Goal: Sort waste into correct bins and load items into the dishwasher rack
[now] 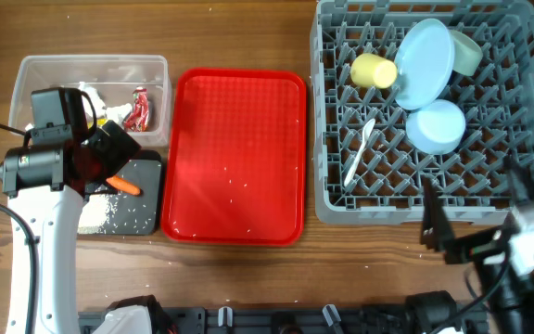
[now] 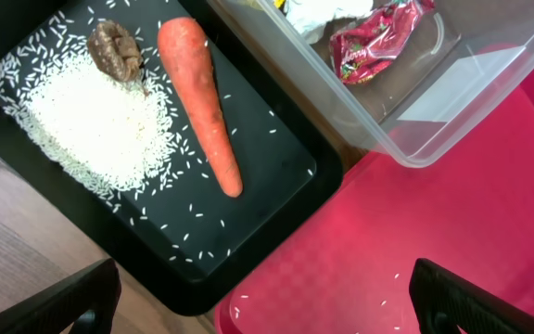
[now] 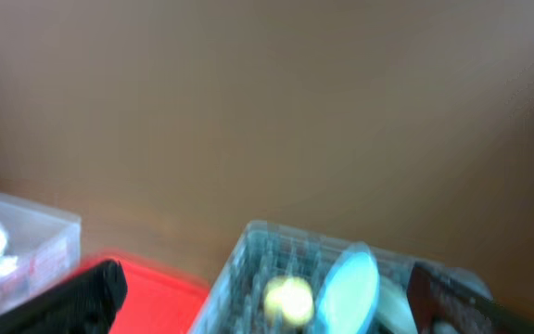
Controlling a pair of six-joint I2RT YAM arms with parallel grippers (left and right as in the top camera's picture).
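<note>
The orange carrot point(image 2: 202, 102), white rice point(image 2: 91, 121) and brown lump point(image 2: 114, 48) lie in the black tray point(image 2: 276, 158). The red wrapper point(image 2: 374, 42) and tissue point(image 2: 313, 14) lie in the clear tub point(image 2: 452, 102). My left gripper point(image 2: 267, 311) is open and empty above the black tray's corner; it also shows in the overhead view point(image 1: 109, 153). The grey rack point(image 1: 517, 111) holds the yellow cup point(image 1: 374, 70), plate point(image 1: 425, 63), light-blue bowl point(image 1: 436, 125), pale-green bowl point(image 1: 464, 51) and spoon point(image 1: 360, 148). My right gripper point(image 1: 443, 232) is open and empty in front of the rack.
The flat red tray point(image 1: 239, 153) lies between the bins and the rack, with a few stray rice grains on it. The right wrist view is blurred and shows the rack point(image 3: 248, 269) and the clear tub point(image 3: 26, 241) from the front.
</note>
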